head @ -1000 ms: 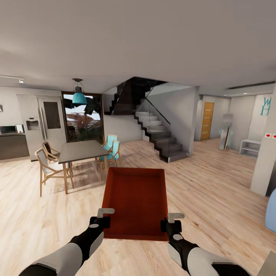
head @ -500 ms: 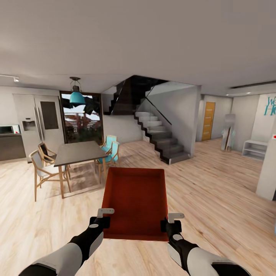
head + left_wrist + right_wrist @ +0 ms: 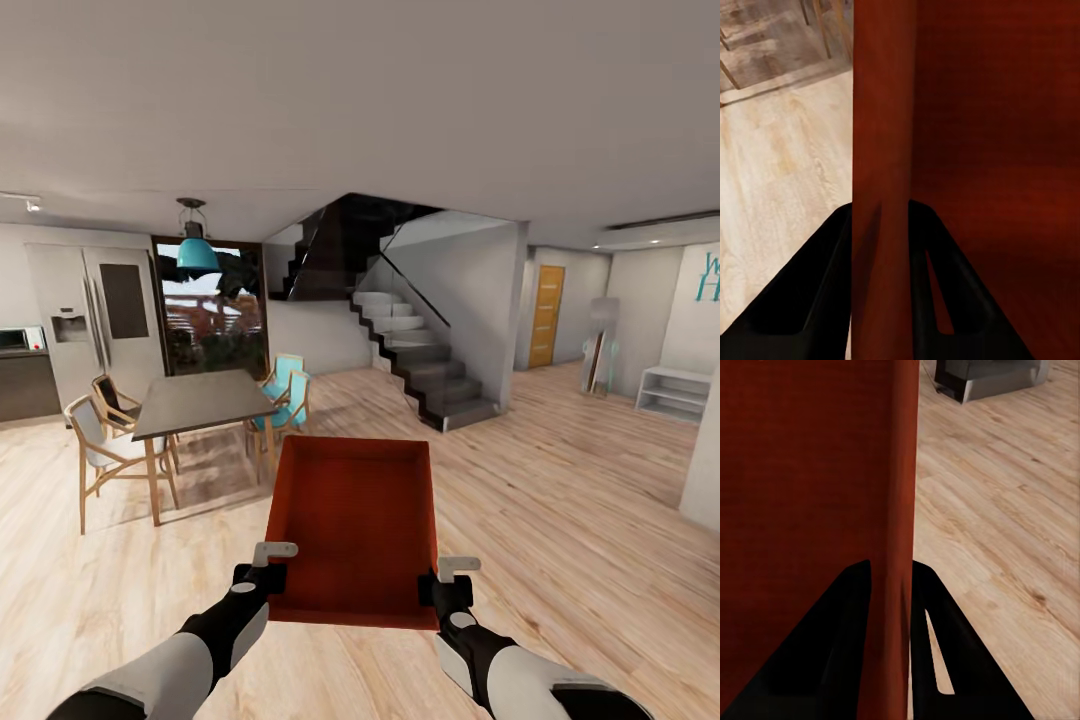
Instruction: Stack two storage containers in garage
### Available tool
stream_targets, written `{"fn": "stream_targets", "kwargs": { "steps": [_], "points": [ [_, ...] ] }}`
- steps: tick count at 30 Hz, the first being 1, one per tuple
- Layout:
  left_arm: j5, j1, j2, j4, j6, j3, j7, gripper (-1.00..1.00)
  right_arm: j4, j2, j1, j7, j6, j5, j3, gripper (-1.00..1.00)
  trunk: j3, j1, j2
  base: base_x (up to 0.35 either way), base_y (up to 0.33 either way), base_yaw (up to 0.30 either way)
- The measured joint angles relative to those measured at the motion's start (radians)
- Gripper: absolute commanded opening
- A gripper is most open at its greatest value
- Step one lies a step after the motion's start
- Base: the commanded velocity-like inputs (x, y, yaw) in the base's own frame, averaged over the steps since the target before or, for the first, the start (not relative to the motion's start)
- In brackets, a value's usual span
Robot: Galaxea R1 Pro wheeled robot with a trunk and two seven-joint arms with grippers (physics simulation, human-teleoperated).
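Note:
I hold one red-orange storage container (image 3: 355, 520) level in front of me, above the light wood-plank flooring. My left gripper (image 3: 262, 578) is shut on its left side wall near the front corner. My right gripper (image 3: 447, 590) is shut on its right side wall opposite. In the left wrist view the black fingers (image 3: 821, 277) straddle the thin red wall of the container (image 3: 997, 150). In the right wrist view the right gripper (image 3: 891, 570) pinches the container's (image 3: 802, 472) other wall the same way. The garage and its floor are out of view.
A dining table (image 3: 200, 398) with wooden and teal chairs stands ahead on the left, with a fridge (image 3: 95, 320) behind it. A dark staircase (image 3: 420, 365) rises straight ahead. Right of it, a passage leads to an orange door (image 3: 546, 315). A white shelf (image 3: 678, 392) and wall corner (image 3: 705, 470) are at the right.
The whole view has shifted: table and fridge slid left, and the right wall corner slid further right, so the camera moved. The container and both grippers keep the same hold.

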Motion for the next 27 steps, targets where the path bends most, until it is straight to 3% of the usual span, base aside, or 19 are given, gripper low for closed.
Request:
{"fn": "stream_targets", "kwargs": {
  "steps": [9,27],
  "points": [
    [-0.027,0.000,-0.003,0.003,0.003,0.025,-0.004,-1.00,0.001,-0.003,0.000,0.006,0.002,-0.003,0.000,-1.00,0.000,0.000,0.000,0.055,0.000,0.000],
    [-0.075,0.000,-0.006,0.020,0.000,0.094,-0.020,-1.00,0.000,0.000,0.000,0.007,0.020,-0.012,0.015,-1.00,0.000,-0.001,0.000,0.310,0.000,0.000]
  ]
}}
